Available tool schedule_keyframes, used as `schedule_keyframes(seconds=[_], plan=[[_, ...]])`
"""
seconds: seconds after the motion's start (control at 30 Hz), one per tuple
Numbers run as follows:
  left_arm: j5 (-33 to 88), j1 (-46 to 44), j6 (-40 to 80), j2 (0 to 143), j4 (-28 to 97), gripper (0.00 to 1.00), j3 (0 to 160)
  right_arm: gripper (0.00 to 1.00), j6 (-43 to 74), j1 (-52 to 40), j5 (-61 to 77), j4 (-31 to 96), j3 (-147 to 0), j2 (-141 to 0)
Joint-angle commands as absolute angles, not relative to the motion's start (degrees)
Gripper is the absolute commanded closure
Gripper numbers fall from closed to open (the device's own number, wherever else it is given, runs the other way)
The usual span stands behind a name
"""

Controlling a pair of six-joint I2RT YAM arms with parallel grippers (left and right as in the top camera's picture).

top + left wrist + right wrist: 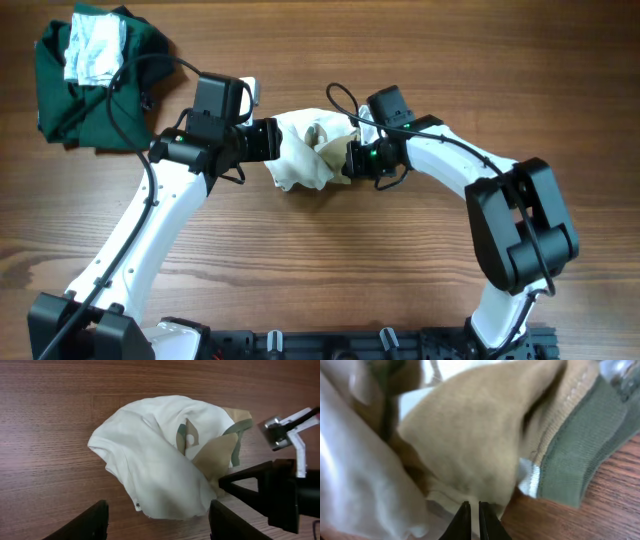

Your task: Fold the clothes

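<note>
The left arm (150, 220) and the right arm (450, 160) bend inward, so the two wrists face each other closely. The left pincer (157, 507) holds its fingers wide apart. The right pincer (471, 512) has its fingers almost together, with only a thin gap.

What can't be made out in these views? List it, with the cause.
1. Right wrist: whether the right pincer pinches the garment; too close and blurred.
2. Left wrist: the fingers of the left pincer run off the bottom edge.
3. Overhead: both pincers cover the garment's ends.
</note>
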State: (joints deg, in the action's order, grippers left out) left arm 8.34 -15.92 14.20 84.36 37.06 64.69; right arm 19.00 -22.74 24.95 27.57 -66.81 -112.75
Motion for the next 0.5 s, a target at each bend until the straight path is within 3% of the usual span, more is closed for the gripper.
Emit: schedule_keyframes(seconds=[0.0, 0.3, 0.47], plan=[[7.6, -15.6, 14.1, 83.6, 36.7, 0.36, 64.9, 0.93, 16.5, -22.6, 23.2, 28.2, -67.6, -114.7], [7.6, -15.6, 14.1, 83.6, 36.7, 0.36, 64.9, 0.95, 24.2, -22.3, 5.7, 38.6, -67.6, -114.8], [7.6, -15.6, 14.1, 83.6, 36.7, 0.34, 64.9, 0.96, 27.1, -21.3, 3.7, 44.0, -67.6, -114.8]])
